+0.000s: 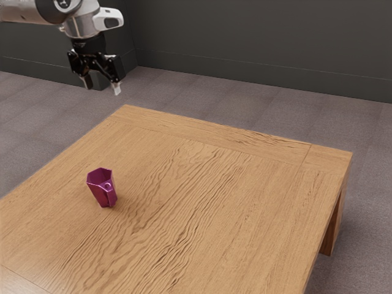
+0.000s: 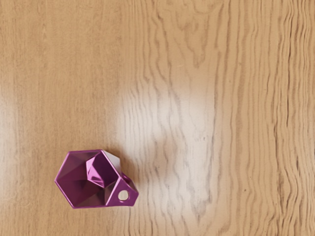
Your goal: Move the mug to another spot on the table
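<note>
My gripper point(image 1: 102, 81) hangs high above the table point(image 1: 233, 184), jaws spread wide with nothing between them. The purple mug point(image 1: 101, 187) stands on the table mouth upward, near the table's edge at the exterior view's left and well apart from me. The wrist view looks straight down into its faceted hollow, seemingly empty, and shows the hole through its handle point(image 2: 123, 195).

My arm point(image 1: 67, 15) wears smooth white and pale grey shells, with a dark band around the wrist joint. Under it sits my black gripper point(image 1: 102, 84), a blocky, angular body with two short black fingers point(image 1: 116, 86). The finger on the exterior view's right ends in a pale tip.
</note>
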{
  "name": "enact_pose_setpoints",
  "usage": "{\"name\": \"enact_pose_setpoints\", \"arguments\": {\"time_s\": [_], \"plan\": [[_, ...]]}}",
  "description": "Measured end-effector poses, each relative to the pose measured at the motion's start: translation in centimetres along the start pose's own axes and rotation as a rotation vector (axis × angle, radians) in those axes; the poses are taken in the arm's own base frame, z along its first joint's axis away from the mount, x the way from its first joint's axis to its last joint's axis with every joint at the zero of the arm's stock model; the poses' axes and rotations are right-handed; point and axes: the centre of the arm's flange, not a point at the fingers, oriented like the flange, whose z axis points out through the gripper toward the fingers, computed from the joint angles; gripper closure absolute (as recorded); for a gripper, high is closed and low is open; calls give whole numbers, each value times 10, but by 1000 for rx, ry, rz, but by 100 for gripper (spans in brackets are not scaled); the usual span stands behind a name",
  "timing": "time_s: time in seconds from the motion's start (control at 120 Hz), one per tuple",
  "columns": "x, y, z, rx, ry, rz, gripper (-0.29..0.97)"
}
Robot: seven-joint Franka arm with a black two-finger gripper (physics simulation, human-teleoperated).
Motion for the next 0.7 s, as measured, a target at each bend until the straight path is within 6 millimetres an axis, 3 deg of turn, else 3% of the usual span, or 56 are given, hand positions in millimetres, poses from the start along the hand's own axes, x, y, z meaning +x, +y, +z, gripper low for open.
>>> {"name": "enact_pose_setpoints", "arguments": {"time_s": [0.242, 0.342, 0.567, 0.7], "plan": [[-13, 2, -2, -18, -14, -5, 2], [-44, 3, -5, -34, -31, -48, 2], [-94, -12, 83, -39, -134, -266, 2], [-101, -9, 133, -37, -127, -371, 2]]}}
